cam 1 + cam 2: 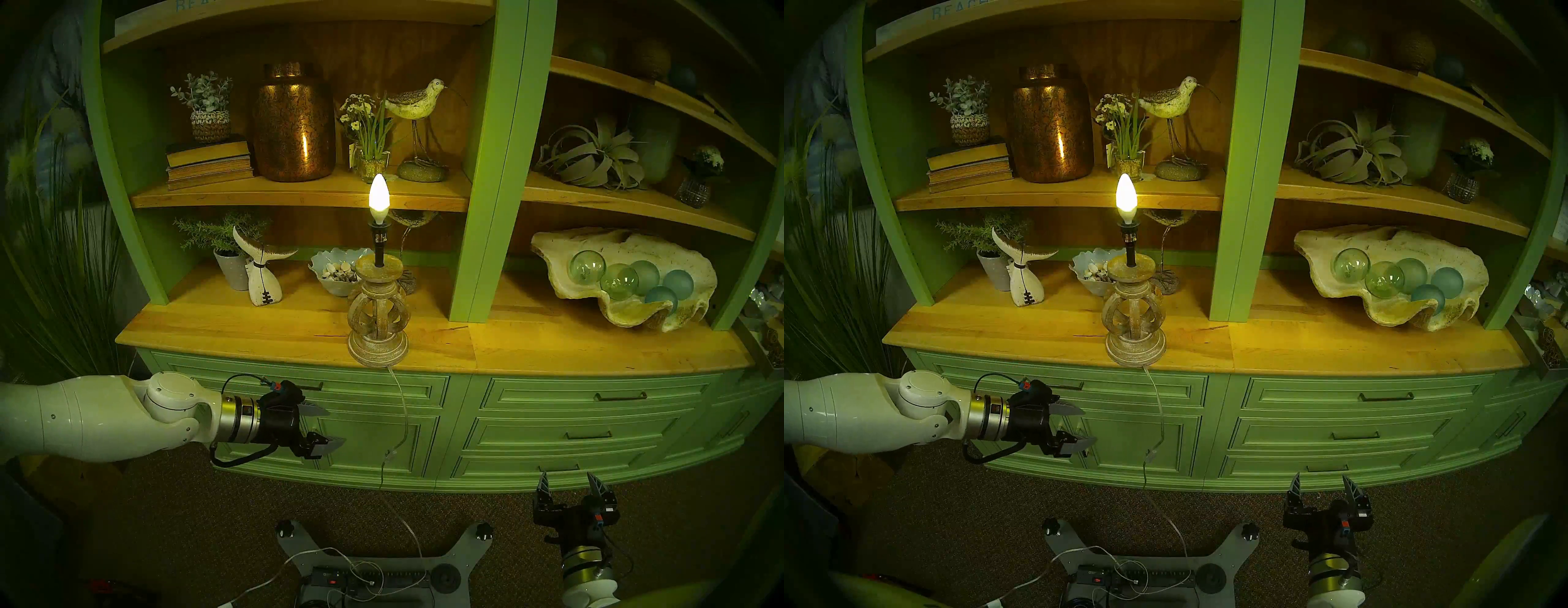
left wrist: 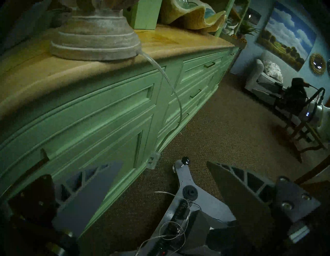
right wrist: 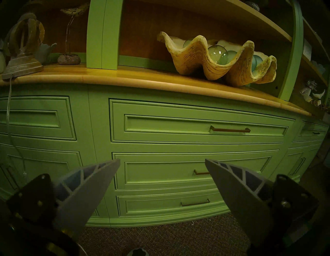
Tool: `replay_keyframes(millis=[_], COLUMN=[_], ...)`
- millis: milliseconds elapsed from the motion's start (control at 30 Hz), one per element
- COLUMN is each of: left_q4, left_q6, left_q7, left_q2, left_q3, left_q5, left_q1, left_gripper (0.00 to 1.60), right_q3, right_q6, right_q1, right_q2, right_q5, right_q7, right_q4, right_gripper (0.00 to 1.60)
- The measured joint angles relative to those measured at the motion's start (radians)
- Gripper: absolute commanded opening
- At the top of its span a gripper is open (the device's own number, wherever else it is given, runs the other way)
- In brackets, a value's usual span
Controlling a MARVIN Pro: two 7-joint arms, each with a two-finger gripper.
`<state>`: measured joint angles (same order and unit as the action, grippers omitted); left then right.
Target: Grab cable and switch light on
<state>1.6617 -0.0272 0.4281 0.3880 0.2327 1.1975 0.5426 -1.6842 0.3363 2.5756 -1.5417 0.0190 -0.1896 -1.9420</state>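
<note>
The candle-shaped bulb glows lit on the carved wooden lamp base at the countertop's front edge. The clear cable hangs from the base down the cabinet front to the floor, with its clear switch block partway down. My left gripper is open and empty, level with the switch block and a little to its left, not touching it. In the left wrist view the switch block hangs just ahead of the open fingers. My right gripper is open and empty, low at the right, pointing at the drawers.
The green drawer cabinet stands close behind the cable. A black power strip and a thin white looped wire lie on my base plate on the carpet. A copper jar and a large shell sit on the shelves.
</note>
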Motion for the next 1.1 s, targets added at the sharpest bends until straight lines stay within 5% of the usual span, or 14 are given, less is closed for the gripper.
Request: replay_keyframes(millis=[567, 833, 1100], left_q4=[0.188, 0.295, 0.407], left_q6=[0.097, 0.070, 0.030], left_q7=[-0.366, -0.382, -0.395], left_q2=[0.034, 0.108, 0.108], left_q3=[0.010, 0.069, 0.099], left_q5=[-0.002, -0.118, -0.294], left_q1=[0.037, 0.071, 0.071], left_gripper=[1.60, 1.60, 1.60], right_q3=[0.009, 0.010, 0.012], right_q6=[-0.047, -0.054, -0.064], right_q1=[-0.002, -0.004, -0.004], right_q2=[-0.038, -0.048, -0.060], right_q5=[-0.082, -0.101, -0.133], right_q7=[-0.063, -0.076, -0.096], right_q4=[-0.014, -0.015, -0.025], right_gripper=[1.60, 1.60, 1.60])
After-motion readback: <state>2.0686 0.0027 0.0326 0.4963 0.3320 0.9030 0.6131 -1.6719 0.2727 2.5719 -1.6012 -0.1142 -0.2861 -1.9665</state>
